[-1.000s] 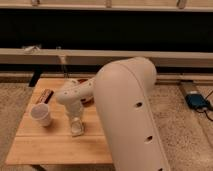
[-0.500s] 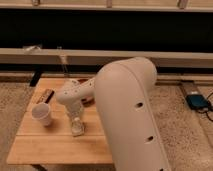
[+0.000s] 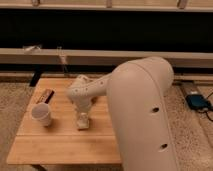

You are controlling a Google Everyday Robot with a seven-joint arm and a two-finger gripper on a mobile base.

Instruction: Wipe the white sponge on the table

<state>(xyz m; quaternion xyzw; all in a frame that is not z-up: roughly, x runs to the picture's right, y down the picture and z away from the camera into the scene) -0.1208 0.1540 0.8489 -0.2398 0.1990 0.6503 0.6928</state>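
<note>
The white sponge [image 3: 82, 122] is in my gripper at the light wooden table [image 3: 60, 142], a little right of its middle. My gripper [image 3: 82, 116] reaches straight down with the sponge from the white arm [image 3: 135, 110] that fills the right of the camera view. The sponge shows just under the gripper's tip, touching the tabletop.
A white paper cup [image 3: 42, 114] stands on the table left of the sponge. A dark brown bar [image 3: 45, 95] lies at the table's back left. A blue object [image 3: 196, 102] lies on the floor at right. A long low ledge [image 3: 100, 56] runs behind the table.
</note>
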